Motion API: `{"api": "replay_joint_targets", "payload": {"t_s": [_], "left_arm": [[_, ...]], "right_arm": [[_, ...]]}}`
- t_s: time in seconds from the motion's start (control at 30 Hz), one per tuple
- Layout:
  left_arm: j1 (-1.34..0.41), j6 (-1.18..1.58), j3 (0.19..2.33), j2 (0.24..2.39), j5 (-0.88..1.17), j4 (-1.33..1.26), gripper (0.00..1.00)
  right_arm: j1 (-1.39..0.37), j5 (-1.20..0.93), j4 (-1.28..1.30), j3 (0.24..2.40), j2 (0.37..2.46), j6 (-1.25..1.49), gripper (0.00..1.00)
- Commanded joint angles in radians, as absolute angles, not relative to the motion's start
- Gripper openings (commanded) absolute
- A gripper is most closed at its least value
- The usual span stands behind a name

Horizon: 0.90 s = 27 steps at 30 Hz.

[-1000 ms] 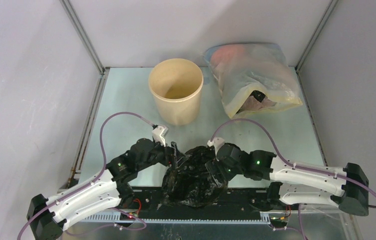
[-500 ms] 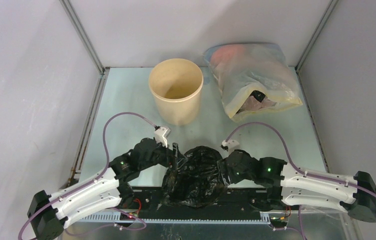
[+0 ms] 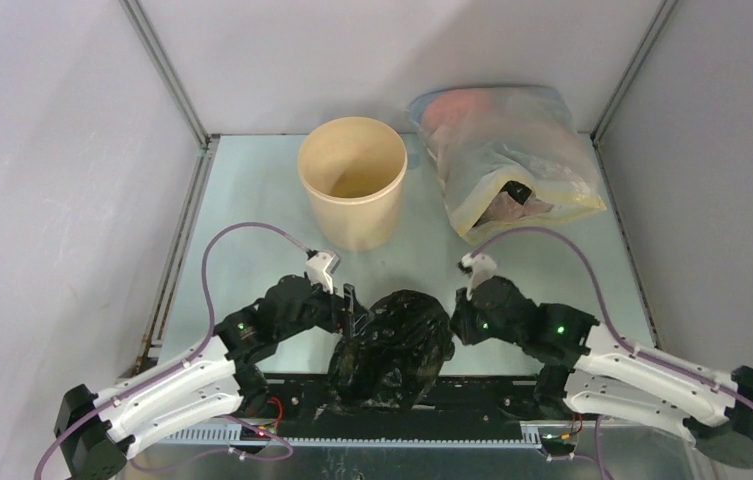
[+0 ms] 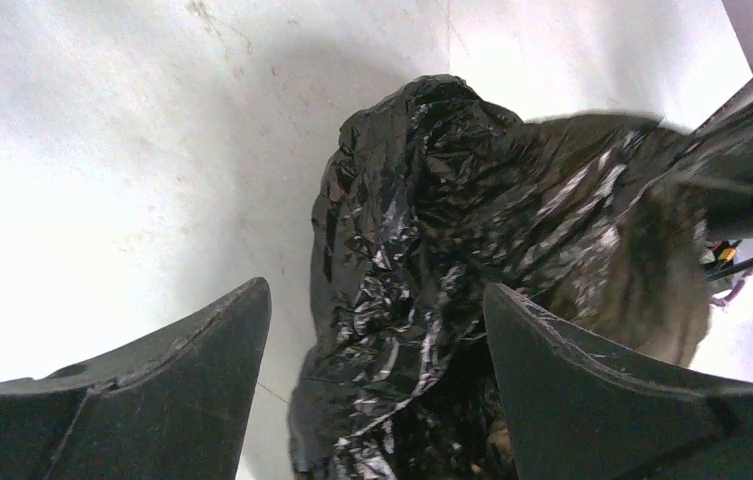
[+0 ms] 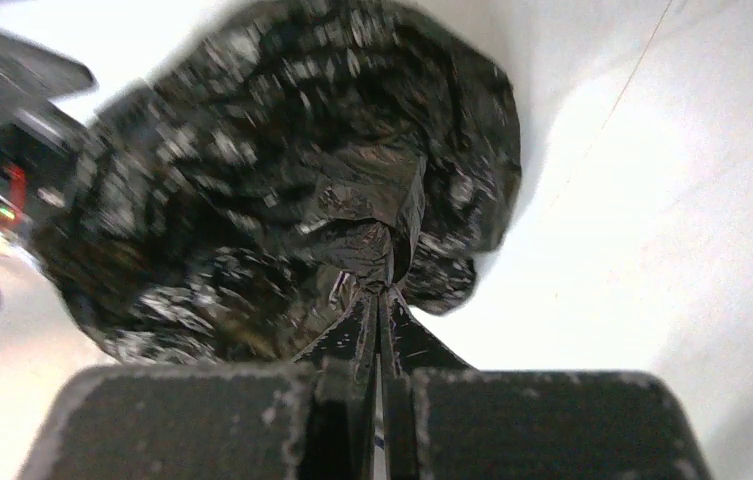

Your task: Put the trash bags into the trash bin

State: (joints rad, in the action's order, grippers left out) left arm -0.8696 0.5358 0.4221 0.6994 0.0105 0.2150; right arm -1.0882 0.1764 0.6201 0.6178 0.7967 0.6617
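overhead view of a pale bench [image 3: 252, 200] with two robot arms at its near edge. a black trash bag [image 3: 392, 345], thin, glossy and heavily crinkled, lies in a loose heap at that near edge, between the two arms. the right gripper [image 5: 380, 372] has its fingers clenched on a twisted fold at the bag's right side, with the film drawn taut into the pinch. the left gripper [image 4: 374, 300] is released, its fingers spread wide with crumpled plastic showing between them and nothing gripped. the tan trash bin [image 3: 352, 215] stands upright and open toward the back, well apart from the bag. a translucent filled bag [image 3: 507, 165] lies to its right. the black bag looks light, limp and slippery and will likely sag when lifted. a bunched fold seems a safer hold than a flat face. a second pinch on the left side should keep it compact enough to pass the bin's rim.
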Motion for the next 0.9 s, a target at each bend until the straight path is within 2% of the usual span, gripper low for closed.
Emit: {"api": "replay_joint_targets", "payload": {"t_s": [0.0, 0.3, 0.6, 0.87], "left_arm": [[-0.882, 0.467, 0.498, 0.700, -0.040, 0.201, 0.85], [-0.989, 0.387, 0.591, 0.749, -0.105, 0.156, 0.87], [-1.265, 0.258, 0.689, 0.955, -0.404, 0.192, 0.94], [-1.297, 0.278, 0.741, 1.157, -0.507, 0.239, 0.96]], "right_arm": [[-0.976, 0.116, 0.602, 0.754, 0.753, 0.582, 0.00], [-0.878, 0.012, 0.623, 0.892, 0.851, 0.507, 0.00], [-0.841, -0.040, 0.617, 0.945, 0.870, 0.479, 0.00], [-0.825, -0.051, 0.634, 0.949, 0.863, 0.473, 0.00]]}}
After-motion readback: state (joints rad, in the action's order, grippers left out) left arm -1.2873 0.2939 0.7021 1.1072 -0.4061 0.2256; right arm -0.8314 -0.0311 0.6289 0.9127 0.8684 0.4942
